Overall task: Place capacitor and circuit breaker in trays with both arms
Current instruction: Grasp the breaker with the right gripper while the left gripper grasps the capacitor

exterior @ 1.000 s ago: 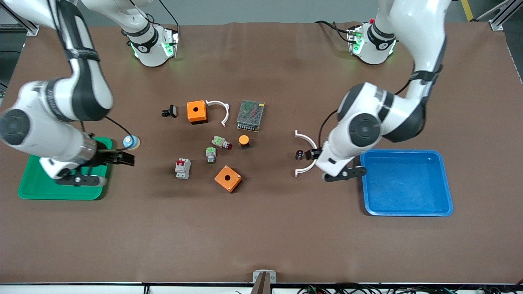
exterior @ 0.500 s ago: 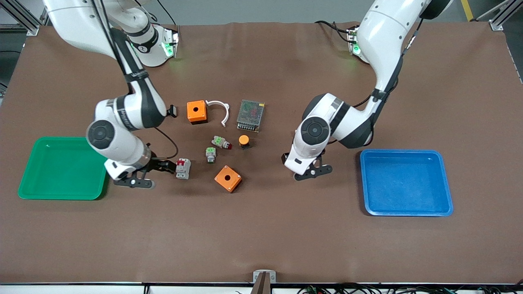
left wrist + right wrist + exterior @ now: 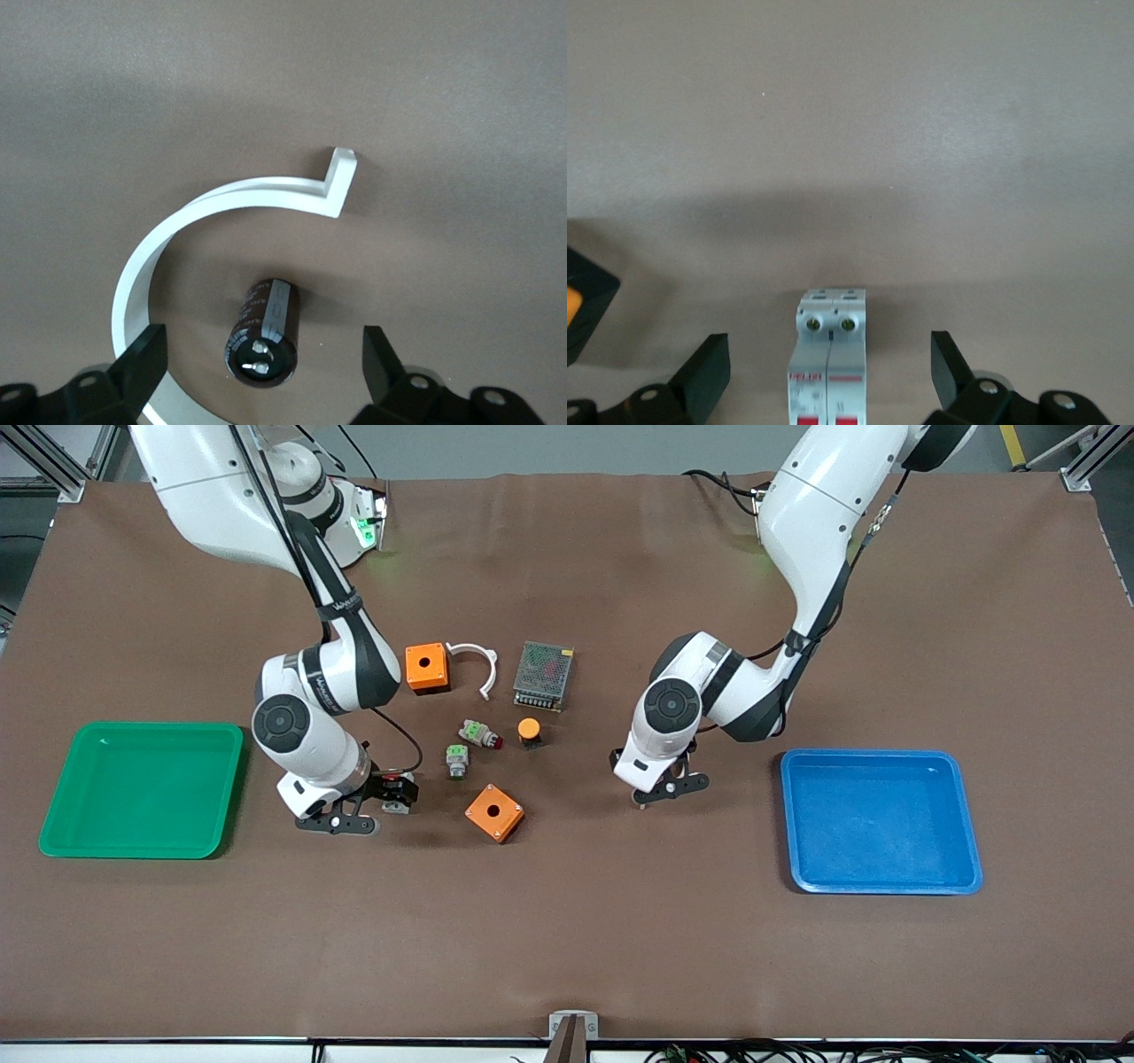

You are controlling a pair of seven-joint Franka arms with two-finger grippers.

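The small white-grey circuit breaker with red levers (image 3: 830,359) lies beside the orange square box with a round hole (image 3: 494,812), now between the spread fingers of the right gripper (image 3: 830,376), which has come from the green tray (image 3: 53,824). The tiny black cylindrical capacitor (image 3: 263,330) rests inside the white curved plastic clip (image 3: 190,232), farther from that box toward the left arm's end; the left gripper (image 3: 263,372) has descended around it, fingers apart.

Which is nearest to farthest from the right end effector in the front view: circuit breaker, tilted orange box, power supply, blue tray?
From the right end effector:
1. Circuit breaker, between its open fingers.
2. Tilted orange box, beside it toward the left arm's end.
3. Power supply, farther from the front camera, mid-table.
4. Blue tray, at the left arm's end.
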